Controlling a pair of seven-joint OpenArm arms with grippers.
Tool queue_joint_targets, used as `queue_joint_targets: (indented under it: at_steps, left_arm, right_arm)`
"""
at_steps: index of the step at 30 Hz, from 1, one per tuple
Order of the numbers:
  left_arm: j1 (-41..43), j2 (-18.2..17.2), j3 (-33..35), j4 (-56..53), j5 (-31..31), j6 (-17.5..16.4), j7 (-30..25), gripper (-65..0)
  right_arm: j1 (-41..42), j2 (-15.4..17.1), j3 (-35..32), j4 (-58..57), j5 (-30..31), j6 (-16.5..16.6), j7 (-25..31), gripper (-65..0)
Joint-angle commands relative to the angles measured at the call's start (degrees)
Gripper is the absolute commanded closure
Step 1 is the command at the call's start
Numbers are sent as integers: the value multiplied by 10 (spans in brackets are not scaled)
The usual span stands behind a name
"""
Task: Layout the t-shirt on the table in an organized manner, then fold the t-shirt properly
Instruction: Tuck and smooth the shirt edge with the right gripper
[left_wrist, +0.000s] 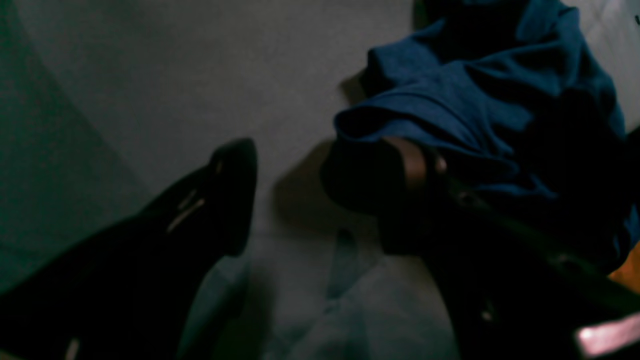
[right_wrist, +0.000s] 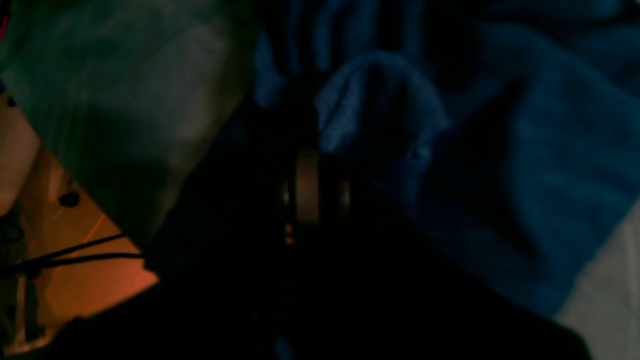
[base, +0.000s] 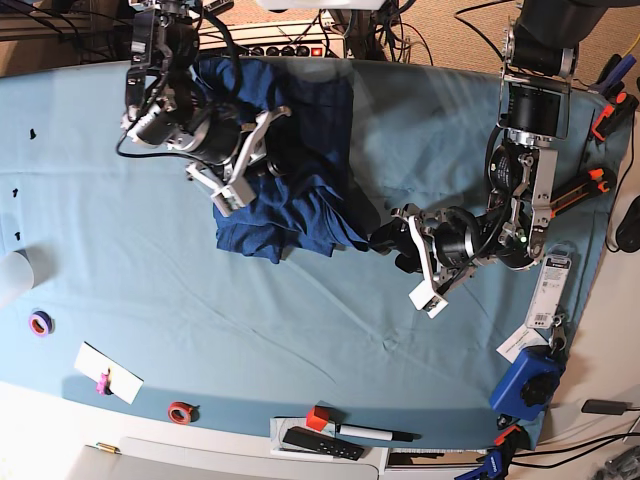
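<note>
Black fingers (left_wrist: 235, 195) of the left gripper (left_wrist: 295, 190) fill the bottom of the left wrist view, spread wide with bare table (left_wrist: 150, 90) between them. One finger's tip touches the near hem of the t-shirt (left_wrist: 480, 100); the other hangs over the teal cloth, apart from the shirt. Nothing is between them.

From the base view, the left gripper (base: 392, 245) hovers above the table (base: 200, 330), just beside the shirt's corner that points toward the middle of the table. The t-shirt (base: 310, 150) lies crumpled in a heap near the table's far edge, a good part of it bunched and folded over itself, one flat stretch reaching toward the far edge.

At the heap's other side the right gripper (base: 262, 160) holds fabric up above the table. In the right wrist view that gripper (right_wrist: 320, 165) is dark and blurred; its fingers look drawn together with a fold of the t-shirt (right_wrist: 550, 150) bunched up just past the tips, so it grips the shirt. Teal table (right_wrist: 125, 90) shows to one side there.

Near the front edge in the base view lie two tape rolls (base: 180, 411), a white card (base: 108, 371), a marker (base: 365, 432) and a black remote (base: 322, 443), all well apart from the shirt.
</note>
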Motion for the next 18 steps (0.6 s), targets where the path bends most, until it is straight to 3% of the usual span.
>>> queue_joint_targets:
  at_steps: [1, 9, 14, 18]
  left_arm:
    - [-14, -3, -2, 9, -10, -2, -13, -373]
    - [-14, -3, -2, 9, 7, -2, -25, -373]
    - [-14, -3, -2, 9, 24, -2, -32, -373]
    - [-14, -3, -2, 9, 24, -2, -32, -373]
  right_arm:
    - [5, 3, -8, 9, 18, 2, 5, 0]
    - [5, 3, -90, 11, 103, 30, -75, 0]
    - [5, 3, -137, 11, 123, 30, -116, 0]
    - [5, 3, -153, 11, 123, 30, -117, 0]
